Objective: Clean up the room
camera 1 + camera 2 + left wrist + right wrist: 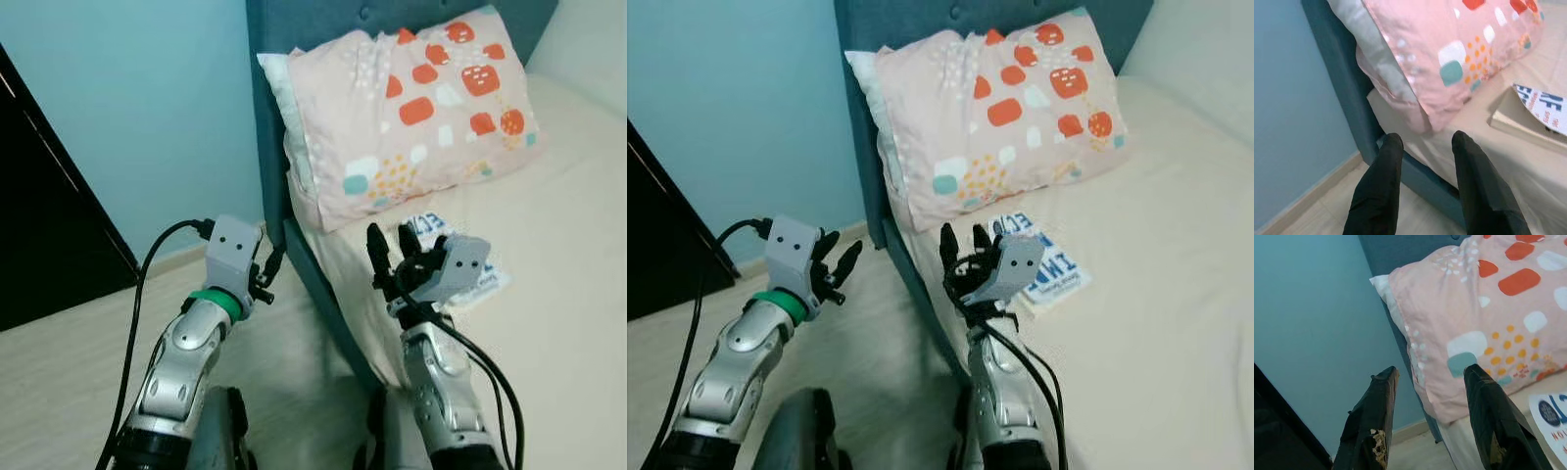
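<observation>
Pale blue wall (147,117) and light wood floor (59,372) bound the bed (558,323), which carries a cream sheet and a dark teal headboard (269,117). We note a pink pillow (411,108) with orange, white and teal patches leaning against that headboard. Just below the pillow, a book (1043,264) with blue lettering lies flat on the sheet. Our right gripper (390,257) is raised over the bed's near edge, just beside the book; its fingers (1376,421) stand well apart and hold nothing. Our left gripper (838,266) hovers over the floor beside the bed frame, fingers (1376,191) likewise parted and empty.
</observation>
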Controlling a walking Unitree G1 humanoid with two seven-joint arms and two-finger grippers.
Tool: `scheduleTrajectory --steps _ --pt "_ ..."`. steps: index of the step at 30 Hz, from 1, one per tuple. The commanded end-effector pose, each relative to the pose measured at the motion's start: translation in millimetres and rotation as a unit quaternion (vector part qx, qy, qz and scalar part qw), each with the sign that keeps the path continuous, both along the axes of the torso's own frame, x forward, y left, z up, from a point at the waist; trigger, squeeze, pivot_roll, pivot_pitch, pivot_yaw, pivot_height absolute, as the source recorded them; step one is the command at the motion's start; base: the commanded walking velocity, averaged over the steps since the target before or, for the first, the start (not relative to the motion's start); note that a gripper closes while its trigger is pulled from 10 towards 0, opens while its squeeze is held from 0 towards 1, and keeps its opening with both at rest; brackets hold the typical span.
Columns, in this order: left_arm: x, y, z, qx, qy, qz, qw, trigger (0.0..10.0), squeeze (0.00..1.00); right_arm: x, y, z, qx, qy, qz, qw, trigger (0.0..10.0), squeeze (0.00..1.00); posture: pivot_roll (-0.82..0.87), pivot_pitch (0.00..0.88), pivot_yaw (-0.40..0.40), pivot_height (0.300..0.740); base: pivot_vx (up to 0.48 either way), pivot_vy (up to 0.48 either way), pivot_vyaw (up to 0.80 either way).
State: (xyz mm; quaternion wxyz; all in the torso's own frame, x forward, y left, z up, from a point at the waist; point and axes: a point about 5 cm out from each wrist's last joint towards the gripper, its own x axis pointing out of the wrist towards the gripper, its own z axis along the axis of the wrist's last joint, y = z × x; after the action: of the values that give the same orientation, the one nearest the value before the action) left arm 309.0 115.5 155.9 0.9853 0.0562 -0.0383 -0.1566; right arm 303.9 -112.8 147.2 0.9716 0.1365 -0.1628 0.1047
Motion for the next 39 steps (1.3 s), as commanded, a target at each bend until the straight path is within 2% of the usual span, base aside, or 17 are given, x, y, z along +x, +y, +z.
scheduleTrajectory --steps 1,8,22,29,32,39 --pt "-1.2 -4.5 -9.4 0.009 0.014 -0.004 1.0 10.0 0.0 -2.8 2.5 -7.9 0.004 0.018 -0.001 1.0 10.0 0.0 0.08 0.067 0.017 0.653 0.0 0.0 0.0" --pt "0.7 -7.3 -12.0 0.01 0.017 -0.003 1.0 10.0 0.0 -2.8 1.0 -9.7 0.001 0.022 -0.003 1.0 10.0 0.0 0.08 0.067 0.015 0.672 0.0 0.0 0.0" --pt "8.5 -11.1 -10.6 0.011 0.011 0.002 1.0 10.0 0.0 -0.8 -2.7 -13.1 -0.005 0.03 -0.018 0.999 10.0 0.0 0.08 0.067 0.013 0.74 0.0 0.0 0.0" --pt "9.3 -10.6 -13.7 0.01 0.017 0.002 1.0 10.0 0.0 2.7 -10.1 -19.5 0.005 0.054 -0.05 0.997 10.0 0.0 0.08 0.067 0.013 0.74 0.0 0.0 0.0" --pt "8.2 -10.9 -16.2 0.009 0.021 0.001 1.0 10.0 0.0 4.9 -15.0 -29.2 0.032 0.082 -0.069 0.994 10.0 0.0 0.08 0.067 0.013 0.74 0.0 0.0 0.0" --pt "6.9 -10.9 -17.5 0.011 0.024 -0.002 1.0 10.0 0.0 2.7 -14.0 -35.5 0.038 0.09 -0.065 0.993 10.0 0.0 0.08 0.077 0.03 0.74 -0.084 0.0 0.0"
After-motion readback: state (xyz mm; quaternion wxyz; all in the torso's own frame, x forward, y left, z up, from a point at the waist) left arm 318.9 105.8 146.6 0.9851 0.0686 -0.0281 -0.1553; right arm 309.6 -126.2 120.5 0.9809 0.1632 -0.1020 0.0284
